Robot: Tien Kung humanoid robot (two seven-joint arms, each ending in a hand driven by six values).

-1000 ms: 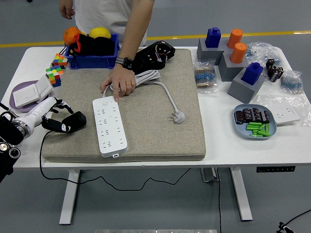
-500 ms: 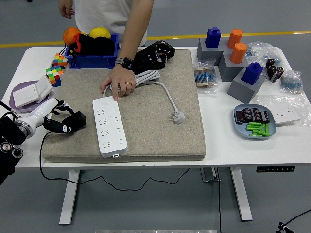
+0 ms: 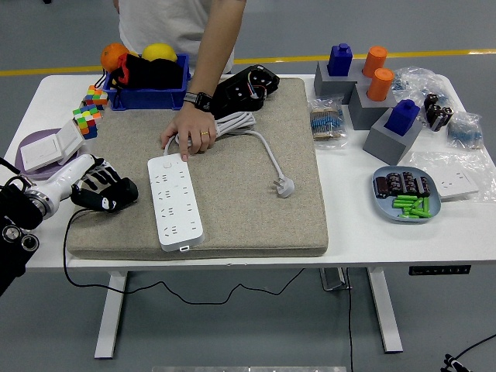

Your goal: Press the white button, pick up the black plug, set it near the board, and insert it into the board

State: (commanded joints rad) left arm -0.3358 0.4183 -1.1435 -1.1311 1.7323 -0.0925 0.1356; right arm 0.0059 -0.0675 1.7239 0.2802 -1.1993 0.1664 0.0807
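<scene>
The black plug [image 3: 115, 195] lies on the left edge of the grey mat [image 3: 232, 155], its black cable hanging over the table's front. My left hand [image 3: 94, 183] reaches in from the left and its fingers curl over the plug's top. The white power strip board [image 3: 176, 201] lies on the mat just right of the plug. A white button switch [image 3: 45, 149] sits on a purple plate [image 3: 23, 144] behind my hand. A person's hand [image 3: 191, 132] rests on the strip's far end and its coiled white cord [image 3: 232, 124].
Colour cubes [image 3: 89, 111] and a blue bin [image 3: 147, 81] with fruit stand at the back left. The strip's white plug [image 3: 284, 186] lies mid-mat. Grey blocks with blue and orange cylinders [image 3: 372, 93], bags and a plate of batteries [image 3: 405, 194] fill the right side.
My left hand has moved right onto the black plug and its fingers have closed over it. The person's hand has stayed on the strip.
</scene>
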